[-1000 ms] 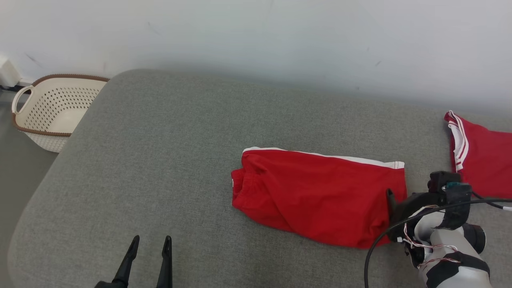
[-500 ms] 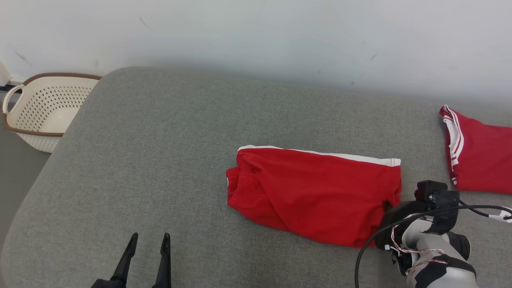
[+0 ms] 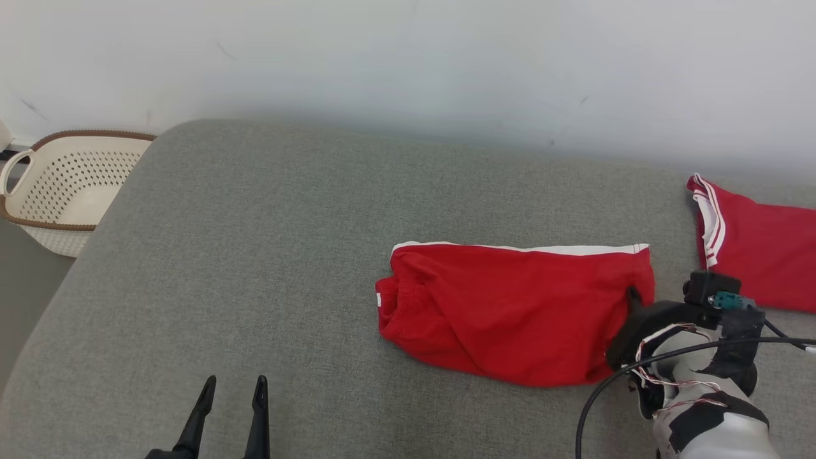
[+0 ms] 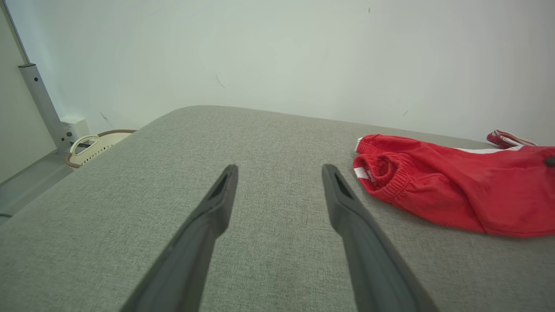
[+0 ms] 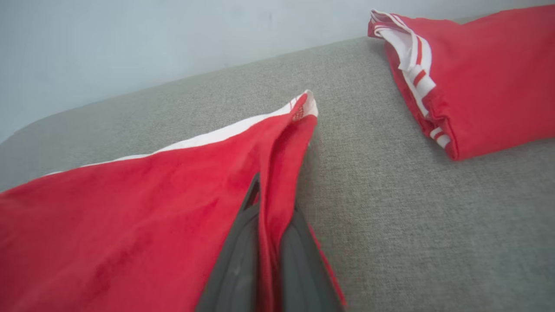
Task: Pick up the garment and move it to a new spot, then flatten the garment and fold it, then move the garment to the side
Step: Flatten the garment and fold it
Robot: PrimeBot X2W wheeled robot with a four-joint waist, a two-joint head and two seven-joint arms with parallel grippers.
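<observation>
1. The right tool [image 3: 631, 298] is at the right end of the red garment [image 3: 510, 312]. Its two dark fingers [image 5: 236, 268] are pressed together, with a fold of the red cloth pinched between them.
2. In the right wrist view, the cloth runs up from between those fingers in a raised ridge. The ridge leads toward the garment's white-striped corner.
3. The garment lies as a long folded band on the grey surface [image 3: 255, 255], right of centre. Its gathered waistband is at the left end and a white stripe runs along its far edge.
4. The left tool [image 3: 235, 382] sits at the near left with its fingers spread wide. There's nothing between them, and it's well apart from the garment.
5. At the far right, a second red garment [image 3: 758, 255] with white-and-red trim lies folded. It's near the pinched end of the first garment but clear of it, with grey surface showing between the two.
6. A cream perforated basket [image 3: 64, 185] with a brown rim stands off the surface's far left corner, below the pale wall [image 3: 408, 57].
</observation>
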